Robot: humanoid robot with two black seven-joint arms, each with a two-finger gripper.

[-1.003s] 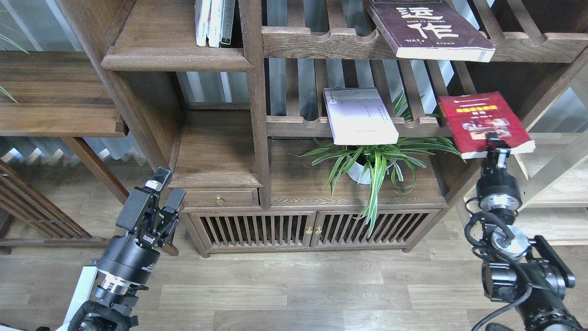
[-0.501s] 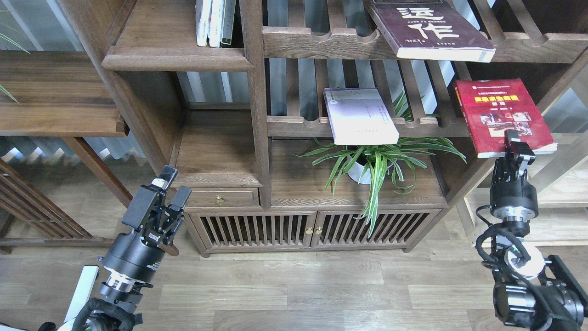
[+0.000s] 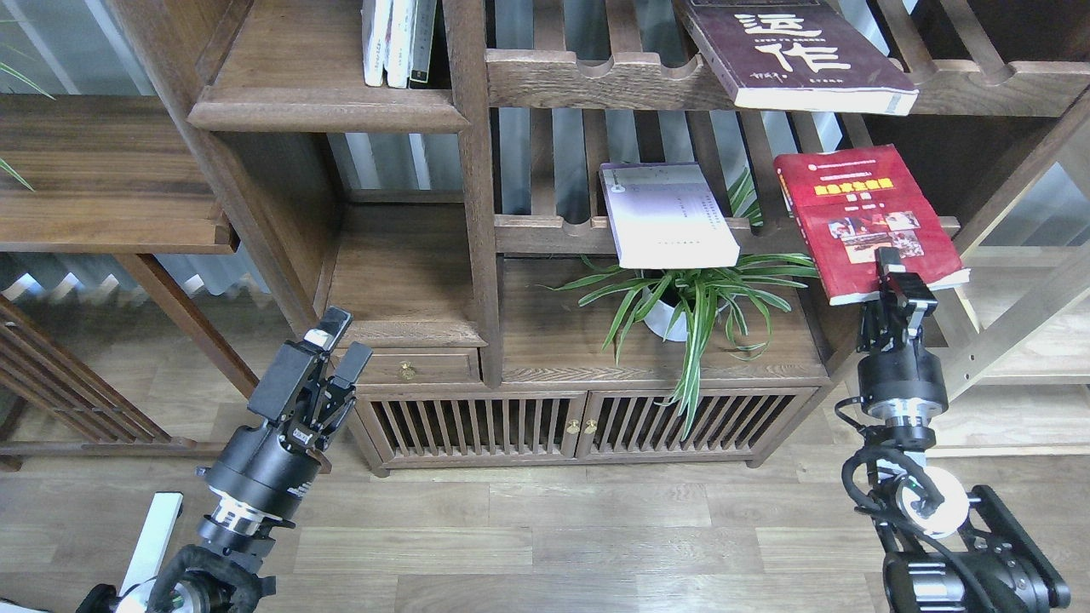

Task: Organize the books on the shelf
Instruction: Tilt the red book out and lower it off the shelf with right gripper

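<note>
The red book (image 3: 864, 217) has moved to the left compared with half a second ago: then it was near the right edge of the frame, now it hangs in the middle right, closer to the slatted rack (image 3: 545, 234). The right gripper (image 3: 896, 274) holds it by the lower edge, jaws closed on the cover, and the book is tilted with its face toward the camera. I judge the arm is carrying it toward the slatted rack in the centre, where the lavender book already lies; that way is short.

The left gripper (image 3: 326, 349) in the lower left has jaws apart and holds nothing; it moved only a little to the right.

The lavender book (image 3: 668, 214) lies flat in the centre on the rack, its front part hanging over the scalloped rail above the green plant (image 3: 694, 298). The maroon book (image 3: 792, 51), upper right, lies the same way one rack higher.

The covers are glossy thin paperback, so probably they bend when gripped at one edge. The bookcase is dark matte wood with rounded moulded edges
</note>
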